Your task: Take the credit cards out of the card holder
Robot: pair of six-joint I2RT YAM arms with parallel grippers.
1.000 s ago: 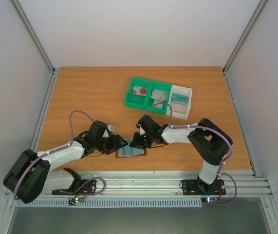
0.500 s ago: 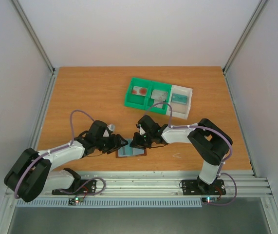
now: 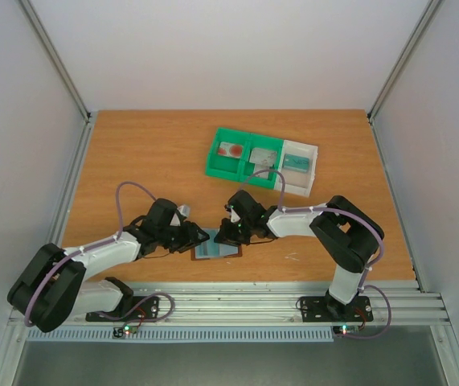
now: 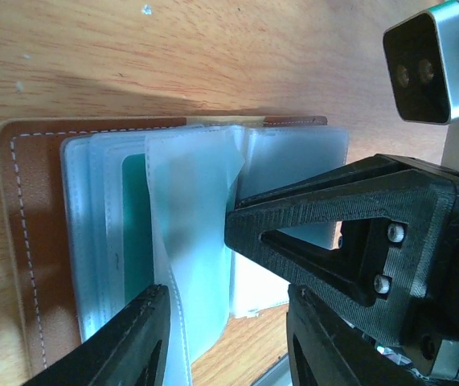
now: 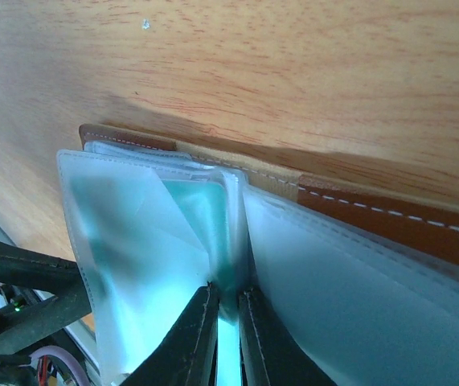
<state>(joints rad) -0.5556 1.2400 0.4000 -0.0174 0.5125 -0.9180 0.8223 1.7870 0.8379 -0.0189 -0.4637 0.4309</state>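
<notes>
The small brown leather card holder (image 3: 215,251) lies open by the wooden surface (image 3: 149,153)'s near edge, the right claw (image 5: 227,293) squeezing one clear plastic pocket (image 5: 133,217), the left claw (image 4: 227,305) partly open.

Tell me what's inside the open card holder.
Translucent plastic sleeves fan out from the card holder; a teal card shows through one. Whether other sleeves hold cards cannot be told: they overlap, and the right gripper, pinching one, covers part.

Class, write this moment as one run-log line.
card holder open on table | left gripper partly open over sleeves | right gripper shut on plastic sleeve
</notes>
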